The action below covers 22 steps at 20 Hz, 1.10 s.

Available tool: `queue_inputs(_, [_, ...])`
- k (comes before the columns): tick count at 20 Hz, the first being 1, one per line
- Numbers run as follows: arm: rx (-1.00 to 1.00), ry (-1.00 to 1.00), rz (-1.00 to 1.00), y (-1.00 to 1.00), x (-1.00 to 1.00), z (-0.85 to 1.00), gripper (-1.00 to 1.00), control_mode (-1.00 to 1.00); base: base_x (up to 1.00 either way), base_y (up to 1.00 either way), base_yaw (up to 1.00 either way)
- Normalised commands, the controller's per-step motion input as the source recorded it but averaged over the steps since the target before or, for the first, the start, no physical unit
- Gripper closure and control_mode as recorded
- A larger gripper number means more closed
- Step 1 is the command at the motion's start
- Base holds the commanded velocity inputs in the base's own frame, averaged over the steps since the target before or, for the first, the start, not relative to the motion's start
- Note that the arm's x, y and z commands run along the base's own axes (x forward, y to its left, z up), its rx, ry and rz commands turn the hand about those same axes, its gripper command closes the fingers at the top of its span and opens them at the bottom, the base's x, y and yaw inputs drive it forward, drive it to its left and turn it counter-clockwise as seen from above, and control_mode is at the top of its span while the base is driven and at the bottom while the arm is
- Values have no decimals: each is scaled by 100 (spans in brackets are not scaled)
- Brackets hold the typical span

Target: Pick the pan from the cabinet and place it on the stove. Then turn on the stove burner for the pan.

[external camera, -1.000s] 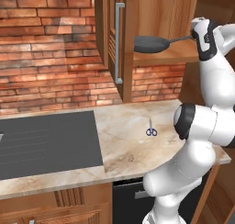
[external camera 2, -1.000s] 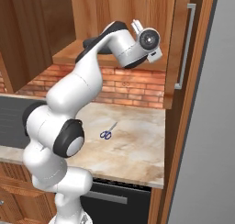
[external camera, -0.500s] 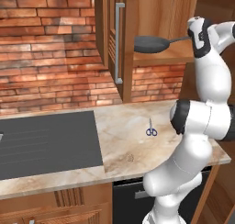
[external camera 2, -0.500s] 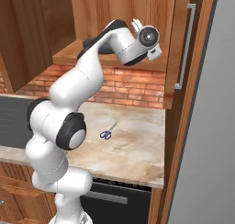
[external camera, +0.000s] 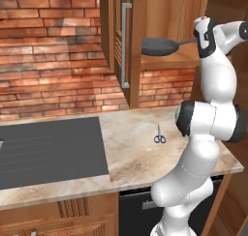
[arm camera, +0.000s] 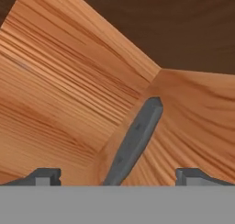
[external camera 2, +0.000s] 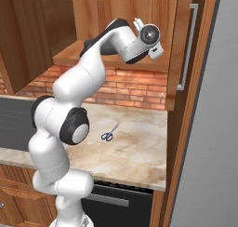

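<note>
Two fingertips (arm camera: 45,176) spread wide; arm raised, hand (arm camera: 117,177) straddling pan (external camera: 160,46) handle in cabinet (external camera: 167,17).

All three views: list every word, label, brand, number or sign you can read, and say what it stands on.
None: no readable text in any view.
The pan, the cabinet, the scissors and the marble counter carry no lettering.
The dark cooktop is plain too.
The open gripper shows no marking.

red brick wall (external camera: 53,66) behind marble counter (external camera: 145,148)
</note>
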Motion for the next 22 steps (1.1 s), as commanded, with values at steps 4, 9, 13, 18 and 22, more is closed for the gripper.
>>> queue_inputs(4, [0, 0, 0, 7, 30, -16, -100, -100, 0, 0, 0])
queue_inputs(9, [0, 0, 0, 10, 31, -17, -100, -100, 0, 0, 0])
queue_inputs(13, [0, 0, 0, 14, 29, -15, -100, -100, 0, 0, 0])
queue_inputs(18, [1, 0, 0, 18, 26, -9, -100, -100, 0, 0, 0])
queue_inputs(22, [2, 0, 0, 17, 24, -11, -100, -100, 0, 0, 0])
